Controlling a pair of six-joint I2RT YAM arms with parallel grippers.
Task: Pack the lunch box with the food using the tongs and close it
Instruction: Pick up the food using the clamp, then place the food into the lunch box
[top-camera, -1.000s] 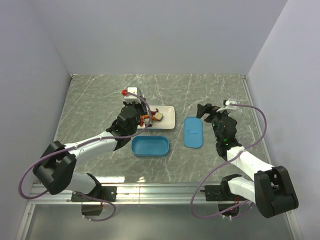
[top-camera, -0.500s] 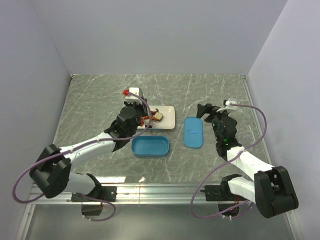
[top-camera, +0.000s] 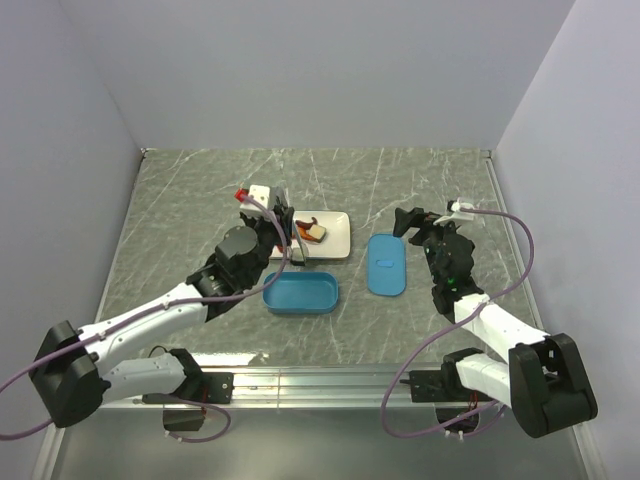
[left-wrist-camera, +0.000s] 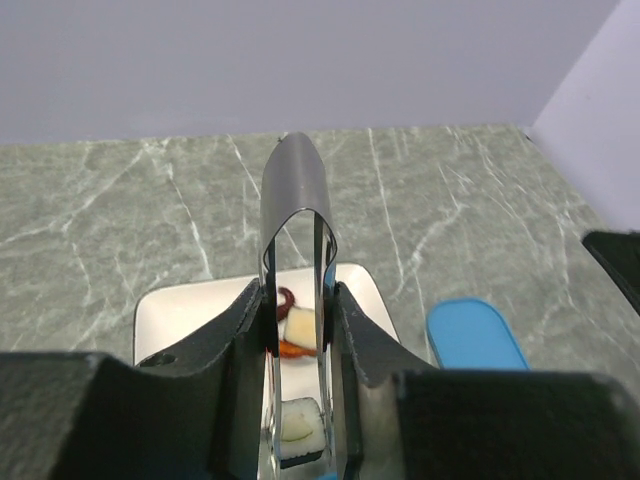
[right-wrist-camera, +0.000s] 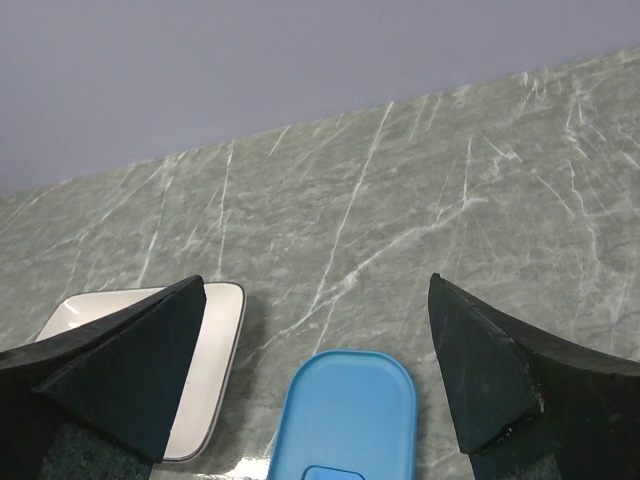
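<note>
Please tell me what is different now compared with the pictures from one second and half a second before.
The left gripper drew back slightly toward its own base and rose, its grip on the tongs unchanged. A whitish cube sits between their legs, seemingly pinched. The right gripper stayed open above the lid; the lunch box and white plate did not move.
</note>
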